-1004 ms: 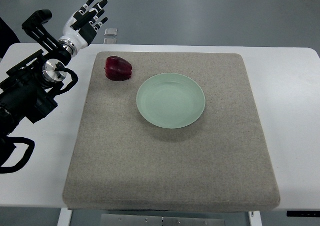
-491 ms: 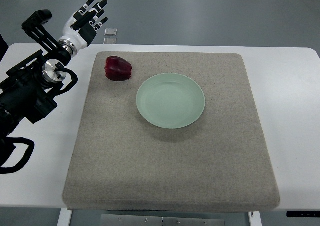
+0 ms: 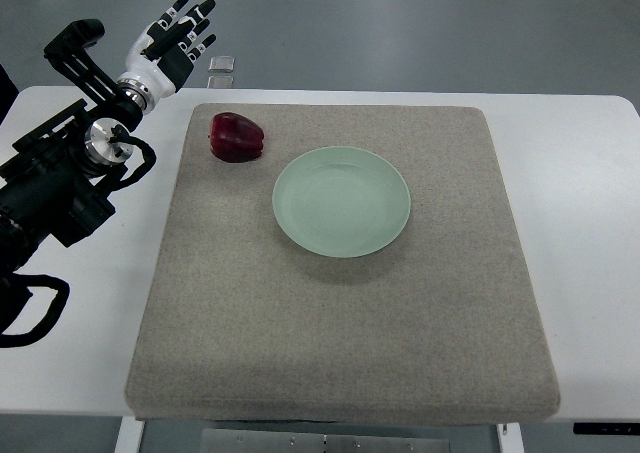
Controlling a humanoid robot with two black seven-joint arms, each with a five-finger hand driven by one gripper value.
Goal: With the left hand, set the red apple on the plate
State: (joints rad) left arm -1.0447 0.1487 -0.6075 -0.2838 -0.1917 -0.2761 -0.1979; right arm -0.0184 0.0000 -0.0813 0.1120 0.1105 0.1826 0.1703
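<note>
My left hand (image 3: 172,35) hangs with fingers spread and empty past the far-left corner of the desk (image 3: 580,163). The red apple (image 3: 237,137) lies to its right and nearer me, on the grey mat (image 3: 340,313)'s far-left corner. The green plate (image 3: 342,201) sits just right of the apple, so I judge a short carry rightward.

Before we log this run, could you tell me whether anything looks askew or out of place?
Nothing stands out: the red apple sits on the mat beside the empty green plate, left hand open.
</note>
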